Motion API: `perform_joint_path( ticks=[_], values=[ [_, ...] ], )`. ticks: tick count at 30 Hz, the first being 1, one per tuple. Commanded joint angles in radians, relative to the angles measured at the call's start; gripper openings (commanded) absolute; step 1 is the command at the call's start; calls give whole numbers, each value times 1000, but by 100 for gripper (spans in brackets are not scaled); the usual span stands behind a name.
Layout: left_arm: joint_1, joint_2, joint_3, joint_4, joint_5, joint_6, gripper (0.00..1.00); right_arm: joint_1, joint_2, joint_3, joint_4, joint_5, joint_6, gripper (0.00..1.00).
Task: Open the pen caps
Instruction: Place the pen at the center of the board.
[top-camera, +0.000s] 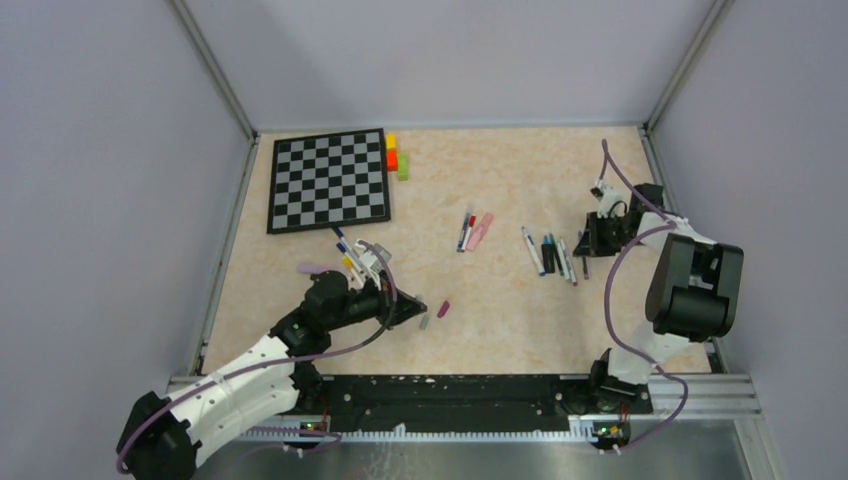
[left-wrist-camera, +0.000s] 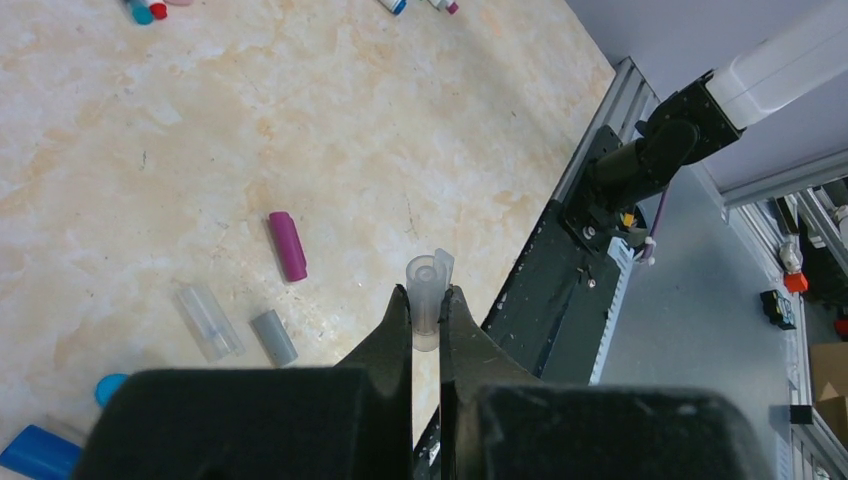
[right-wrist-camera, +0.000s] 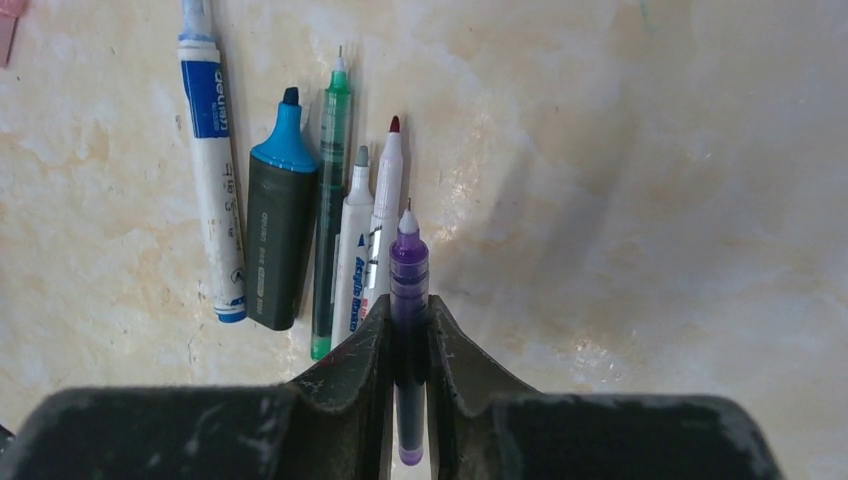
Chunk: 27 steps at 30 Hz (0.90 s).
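Now left gripper (left-wrist-camera: 427, 302) pinches one clear cap (left-wrist-camera: 425, 275); right gripper (right-wrist-camera: 408, 310) clamps purple pen (right-wrist-camera: 408, 265) beside five pens (right-wrist-camera: 280, 240).

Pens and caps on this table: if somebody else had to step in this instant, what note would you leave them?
Left gripper: shut on a clear cap.
Right gripper: shut on a purple pen, tip bare, beside the row of pens.
Done: the five pens in that row show bare tips. A magenta cap, a grey cap and a second clear cap lie loose near the left arm.
Left: the centre group and the pens by the chessboard. They are too small to tell whether they are capped.
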Motion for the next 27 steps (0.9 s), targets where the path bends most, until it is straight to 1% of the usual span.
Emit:
perform_joint_path(
  ticks=[1,4,13,23,27],
  values=[
    [-3,15,-29,79,27,14,2,-13,19,33,-39,-34,-23,13],
    [-3,31,-32,106,40,12,2,-13,38,40,-45,-42,-23,14],
    [-2,74,-16,111,83,17,3,-15,45,43,-60,-69,-32,20],
    [-4,116,8,111,115,6,3,-16,31,38,-65,-80,-42,21],
    [-8,139,27,83,109,6,2,-20,18,35,-69,-84,-49,21]
  ],
)
